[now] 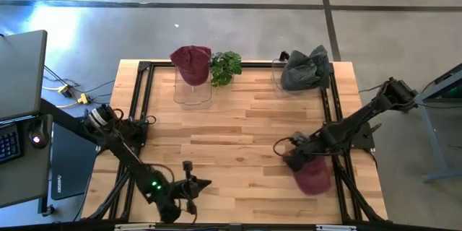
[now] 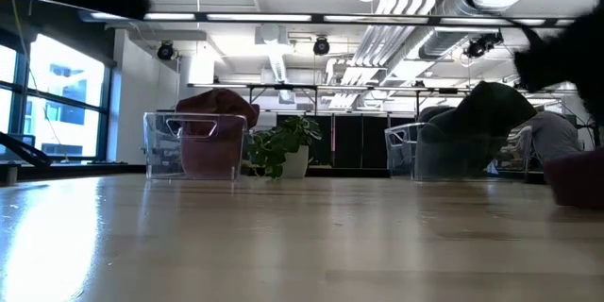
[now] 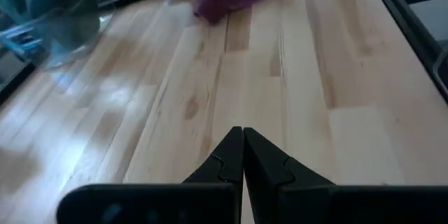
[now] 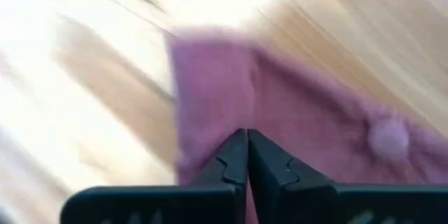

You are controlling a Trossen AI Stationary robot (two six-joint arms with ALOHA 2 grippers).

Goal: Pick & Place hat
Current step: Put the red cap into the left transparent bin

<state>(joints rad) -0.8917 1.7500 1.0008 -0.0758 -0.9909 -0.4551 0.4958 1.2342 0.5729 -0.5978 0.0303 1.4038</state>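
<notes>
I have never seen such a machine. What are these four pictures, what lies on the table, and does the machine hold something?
This is a robot with two dark arms at a light wooden table. One picture looks down from above, one looks level across the table top, and two come from cameras on the arms' wrists.

At the far edge stand two clear plastic bins: one holds a dark red knitted hat, the other a grey-green hat. A small green potted plant stands between them. A second dark red hat lies on the table near the right side.

The right gripper is shut right at this hat; whether it pinches the cloth I cannot tell. The left gripper is shut, holds nothing, and is moving near the front edge.
</notes>
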